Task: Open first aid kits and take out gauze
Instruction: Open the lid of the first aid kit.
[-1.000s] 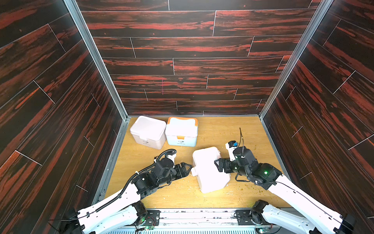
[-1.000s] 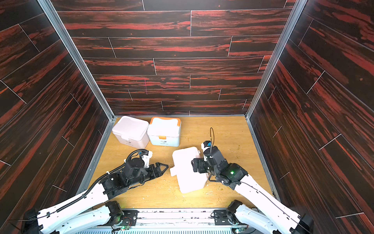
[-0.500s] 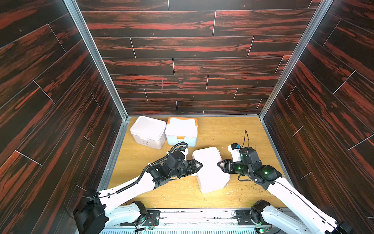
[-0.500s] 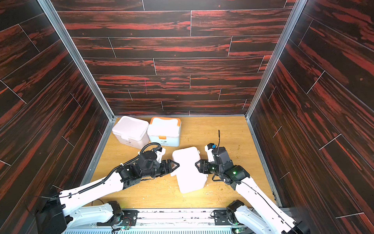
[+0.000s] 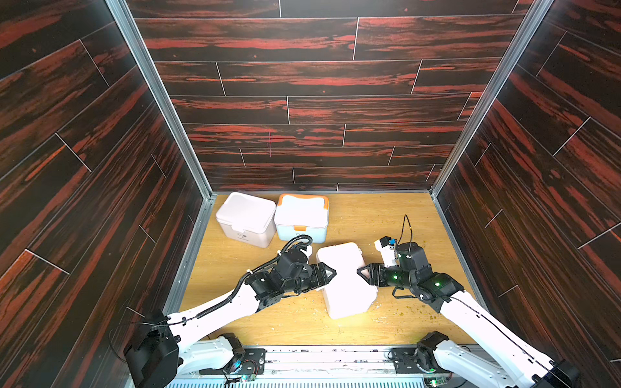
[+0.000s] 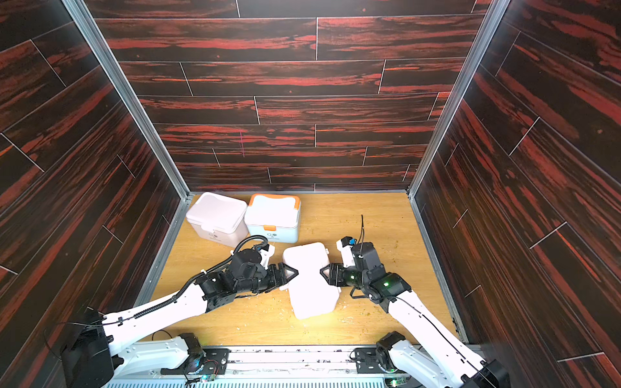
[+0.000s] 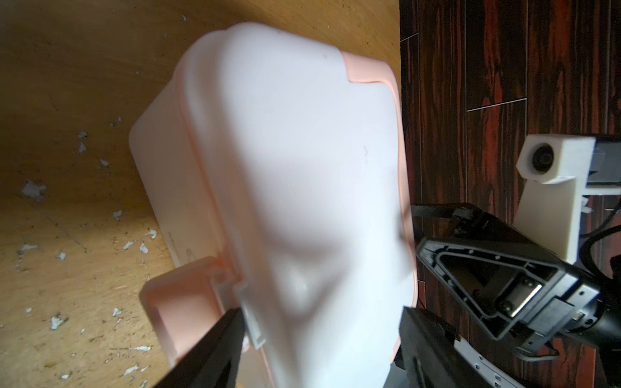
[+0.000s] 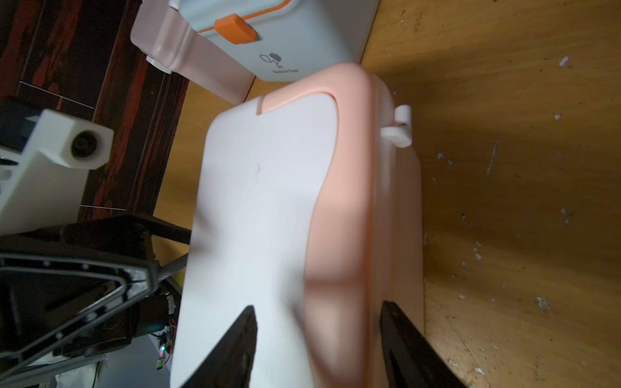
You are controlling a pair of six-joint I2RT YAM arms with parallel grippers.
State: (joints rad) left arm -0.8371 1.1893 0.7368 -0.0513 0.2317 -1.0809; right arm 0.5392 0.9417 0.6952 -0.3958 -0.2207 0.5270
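A pinkish-white first aid kit (image 5: 346, 285) stands mid-floor between both arms, lid down. My left gripper (image 5: 331, 272) is open at its left edge. In the left wrist view its jaws straddle the lid beside the pink latch (image 7: 181, 302). My right gripper (image 5: 362, 271) is open over the kit's right edge, one finger (image 8: 242, 336) on the white lid, the other (image 8: 403, 336) against the pink side wall. Two more kits stand at the back left, both shut: a pinkish one (image 5: 245, 218) and a pale blue one with orange trim (image 5: 301, 215). The gauze is out of view.
Dark wood-pattern walls (image 5: 537, 201) close in the wooden floor (image 5: 376, 215) on three sides. White flecks and crumbs (image 5: 386, 312) lie scattered near the middle kit. A metal rail (image 5: 319, 352) with both arm bases runs along the front.
My left arm has reached forward and its jaws now sit at the kit's left edge. The right gripper has shifted slightly and narrowed onto the right edge. The kit itself has barely moved.
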